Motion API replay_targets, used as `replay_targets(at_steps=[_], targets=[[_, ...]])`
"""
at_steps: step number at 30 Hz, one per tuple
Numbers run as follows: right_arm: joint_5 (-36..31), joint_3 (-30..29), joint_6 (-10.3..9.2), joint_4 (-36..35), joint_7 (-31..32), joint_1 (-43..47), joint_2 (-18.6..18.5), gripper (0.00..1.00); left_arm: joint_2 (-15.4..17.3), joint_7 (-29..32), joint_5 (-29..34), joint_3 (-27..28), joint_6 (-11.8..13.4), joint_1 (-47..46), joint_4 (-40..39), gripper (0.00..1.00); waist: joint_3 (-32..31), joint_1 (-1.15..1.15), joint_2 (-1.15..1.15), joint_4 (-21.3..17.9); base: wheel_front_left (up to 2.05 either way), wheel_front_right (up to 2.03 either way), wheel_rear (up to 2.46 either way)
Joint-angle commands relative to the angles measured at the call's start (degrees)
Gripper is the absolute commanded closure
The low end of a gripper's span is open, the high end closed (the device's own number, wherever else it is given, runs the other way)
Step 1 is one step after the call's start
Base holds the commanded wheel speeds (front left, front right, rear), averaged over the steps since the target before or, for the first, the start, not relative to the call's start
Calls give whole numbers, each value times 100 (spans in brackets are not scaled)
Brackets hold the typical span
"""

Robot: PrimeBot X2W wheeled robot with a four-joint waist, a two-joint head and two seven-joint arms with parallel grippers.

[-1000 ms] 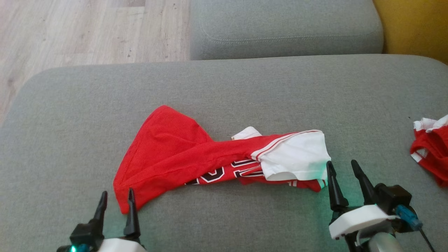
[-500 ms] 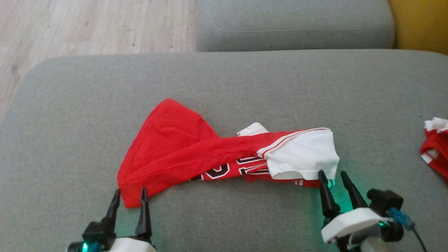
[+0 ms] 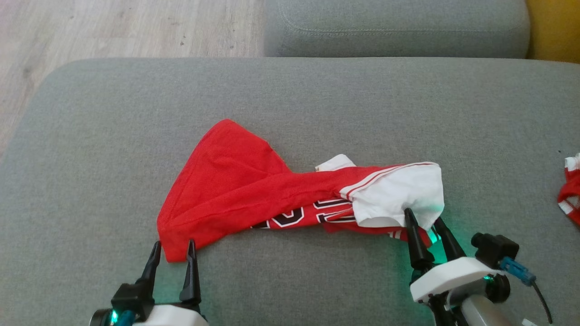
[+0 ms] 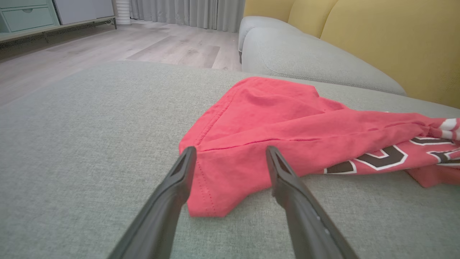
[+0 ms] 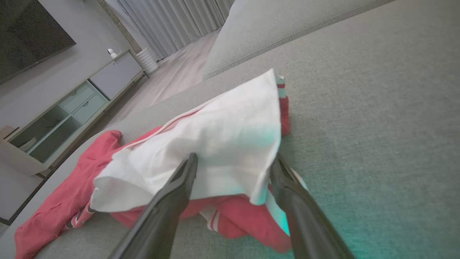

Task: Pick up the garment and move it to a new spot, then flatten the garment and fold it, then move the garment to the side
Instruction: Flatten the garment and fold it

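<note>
- Two claws bracket your garment [image 3: 253, 199]: the left gripper [image 3: 174, 242] has its fingers apart around the near-left red corner, and the right gripper [image 3: 422, 215] has its fingers apart around the white sleeve on the right. Neither is clamped.
- Expect light, limp, twisted cloth, so pinch hems, not single folds.
- It lies mid-seat on the grey sofa cushion [image 3: 317, 104], which is soft and yielding. The wood floor [image 3: 113, 27] lies far left.

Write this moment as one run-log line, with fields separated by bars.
phase: pre-grasp | left gripper: open, astride red corner of garment | right gripper: open, astride its white end | garment: crumpled on grey cushion, not lifted
</note>
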Motion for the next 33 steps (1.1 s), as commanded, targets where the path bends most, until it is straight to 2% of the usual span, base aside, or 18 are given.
replay_targets(at_steps=[1, 10, 16, 24, 33], targets=[[65, 200, 39, -217, -23, -202, -75, 0, 14, -56, -75, 129, 49, -252, -175, 0, 9, 0, 0, -12, 0, 0, 0], [397, 413, 39, -590, -23, -53, -294, 0, 14, -56, -132, 5, 63, -281, -148, 0, 21, 0, 0, -85, 0, 0, 0], [404, 365, 39, -439, -23, -51, -304, 0, 14, -56, -153, -68, 65, -292, -102, 0, 16, 0, 0, -100, 0, 0, 0], [135, 148, 39, -18, -23, -250, -203, 0, 14, -56, -112, -108, 36, -325, -84, 0, 74, 0, 0, 13, 0, 0, 0], [-226, 16, 39, -222, -23, -250, -207, 0, 14, -56, -140, -98, 50, -284, -81, 0, 68, 0, 0, 19, 0, 0, 0]])
